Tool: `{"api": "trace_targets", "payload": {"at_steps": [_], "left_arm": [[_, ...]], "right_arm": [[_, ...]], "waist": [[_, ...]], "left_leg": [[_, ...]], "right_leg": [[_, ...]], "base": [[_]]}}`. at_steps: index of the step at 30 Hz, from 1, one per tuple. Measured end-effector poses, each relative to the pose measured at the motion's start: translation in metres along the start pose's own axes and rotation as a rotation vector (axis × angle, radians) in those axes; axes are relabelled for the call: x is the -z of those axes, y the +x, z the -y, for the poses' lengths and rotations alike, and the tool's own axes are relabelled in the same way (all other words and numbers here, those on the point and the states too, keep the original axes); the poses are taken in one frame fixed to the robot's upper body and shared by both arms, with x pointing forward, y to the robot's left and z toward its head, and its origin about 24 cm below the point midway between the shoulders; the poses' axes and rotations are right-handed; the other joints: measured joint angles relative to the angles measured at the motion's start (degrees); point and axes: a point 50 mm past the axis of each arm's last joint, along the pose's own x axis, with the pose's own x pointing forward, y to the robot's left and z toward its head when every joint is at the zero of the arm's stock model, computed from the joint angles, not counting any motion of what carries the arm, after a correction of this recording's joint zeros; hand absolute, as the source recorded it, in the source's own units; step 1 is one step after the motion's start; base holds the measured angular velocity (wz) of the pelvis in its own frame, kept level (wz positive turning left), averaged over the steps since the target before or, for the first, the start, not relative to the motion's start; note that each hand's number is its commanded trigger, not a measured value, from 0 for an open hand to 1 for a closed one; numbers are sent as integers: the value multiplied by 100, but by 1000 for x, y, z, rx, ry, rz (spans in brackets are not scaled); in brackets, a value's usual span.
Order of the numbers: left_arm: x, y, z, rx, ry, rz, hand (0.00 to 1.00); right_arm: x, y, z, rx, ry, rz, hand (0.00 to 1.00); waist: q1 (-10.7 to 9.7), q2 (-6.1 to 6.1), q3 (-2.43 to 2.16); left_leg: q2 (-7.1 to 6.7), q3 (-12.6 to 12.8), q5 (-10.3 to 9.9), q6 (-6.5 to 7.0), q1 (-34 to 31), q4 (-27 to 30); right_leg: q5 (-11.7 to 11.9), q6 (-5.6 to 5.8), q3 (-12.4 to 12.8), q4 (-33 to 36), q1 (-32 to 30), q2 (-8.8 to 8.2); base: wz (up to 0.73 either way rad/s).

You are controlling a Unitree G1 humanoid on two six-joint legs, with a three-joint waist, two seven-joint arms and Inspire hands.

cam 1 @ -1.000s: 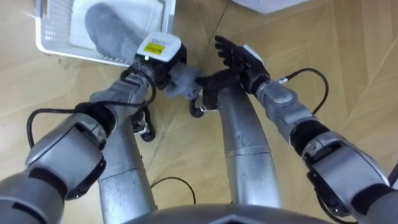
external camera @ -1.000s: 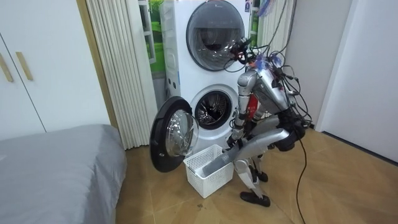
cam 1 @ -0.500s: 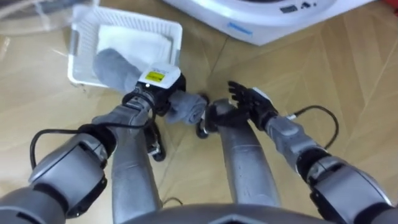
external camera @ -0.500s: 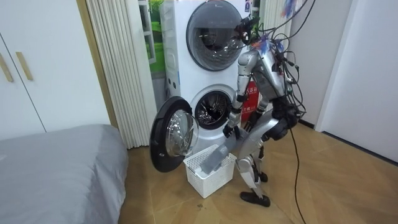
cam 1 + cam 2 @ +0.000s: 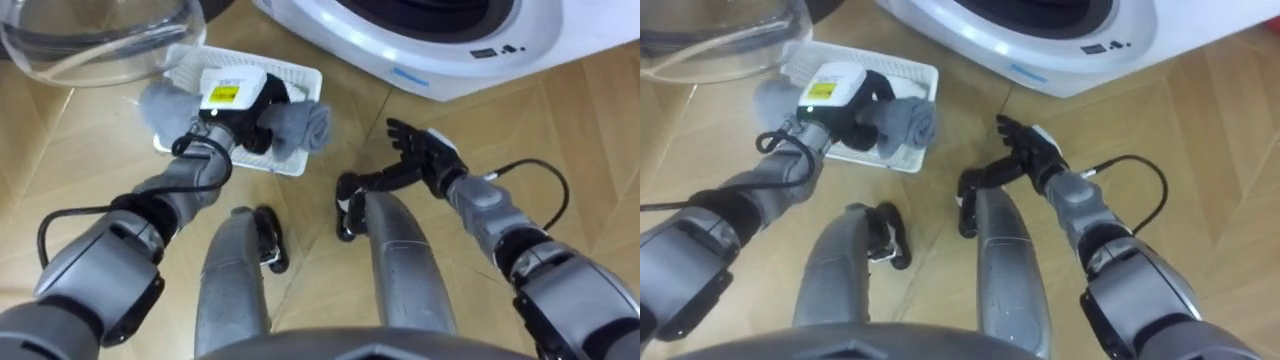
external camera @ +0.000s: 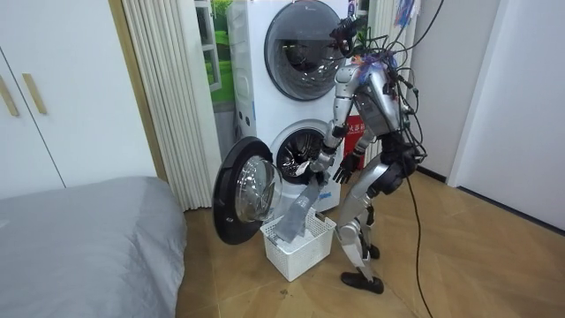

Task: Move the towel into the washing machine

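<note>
My left hand [image 5: 243, 108] is shut on a grey towel [image 5: 300, 126], which bulges out to both sides of the fist. In the room view the towel [image 6: 298, 210] hangs from that hand down to the white basket [image 6: 303, 248]. The basket [image 5: 304, 74] lies on the floor just beyond the hand. My right hand [image 5: 425, 156] is open and holds nothing, a little right of the towel. The washing machine [image 5: 430, 45] stands ahead, its round door [image 6: 243, 190] swung open toward the room view's left, its drum [image 6: 296, 155] dark inside.
I stand upright before two stacked machines, the upper one [image 6: 305, 40] closed. The glass door [image 5: 95, 30] bulges at upper left over the basket. A bed [image 6: 79, 238] and curtain [image 6: 168, 97] are off toward the room view's left. Wooden floor [image 5: 590, 150] lies to the right.
I have straightened from a deep bend, and my left hand has lifted the towel up out of the basket. The eye view has swung toward the washing machine.
</note>
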Motion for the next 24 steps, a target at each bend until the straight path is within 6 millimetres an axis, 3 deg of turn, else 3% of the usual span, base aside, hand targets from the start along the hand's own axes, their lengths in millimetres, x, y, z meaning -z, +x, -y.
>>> {"api": "trace_targets", "payload": {"at_steps": [4, 9, 12, 18, 24], "left_arm": [[-15, 3, 4, 13, -298, -34, 100], [-31, -2, 19, 177, -783, -58, 100], [-43, -4, 25, 282, -976, -16, 100], [-46, -8, 32, 401, -1231, 10, 100], [-53, -6, 26, 435, -1395, 45, 100]], "right_arm": [[-2, 1, -3, -7, -2, 5, 0], [-6, 5, -17, -39, -8, 21, 0], [-6, 5, -18, -51, -15, 20, 0], [1, 3, -20, -48, 4, 5, 0], [-2, 3, -20, -34, 70, 33, 0]], "waist": [[58, -4, -1], [47, -29, -14], [39, -67, -39], [14, -219, -134], [47, -254, -172]], "left_leg": [[-23, 43, 29, 32, 28, -38], [-21, 21, 31, 30, 65, -87], [-16, 12, 38, 30, 48, -90], [8, -89, 43, 23, 136, -83], [-1, -182, 49, 33, 188, -87]], "right_leg": [[-2, 11, -5, -72, 32, -43], [-1, 12, -77, -114, 92, -64], [-1, 12, -99, -139, 95, -67], [-1, 14, -224, -253, 293, -48], [53, 52, -291, -357, 438, -31]], "base": [[4], [4], [3], [4], [5]]}}
